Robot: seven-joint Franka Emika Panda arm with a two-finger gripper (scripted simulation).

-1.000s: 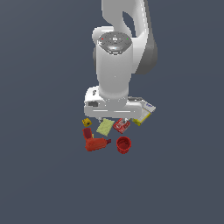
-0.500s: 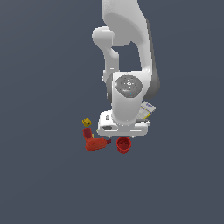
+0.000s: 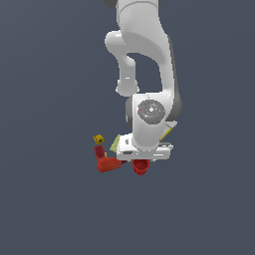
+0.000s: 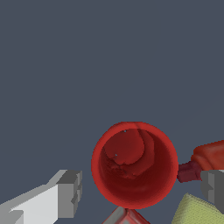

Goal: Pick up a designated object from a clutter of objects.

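gripper (image 4: 141,190): jaws spread wide, one finger (image 4: 68,193) on each side of the cup, neither touching it
red cup (image 4: 134,164): upright on the floor, mouth open to the wrist camera, between the fingers
red bottle-like thing (image 3: 105,161): just beside the cup, on the exterior view's left
pale green pad (image 4: 197,211): near the cup's rim
yellow cube (image 3: 99,139): apart, beyond the bottle

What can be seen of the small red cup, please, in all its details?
The red cup is round and hollow and stands upright with its mouth open to the wrist camera. Its inside looks stepped and rough, glossy like plastic. It stands between the open gripper's two grey fingers, which do not touch it. In the exterior view the arm hides only the top of it.
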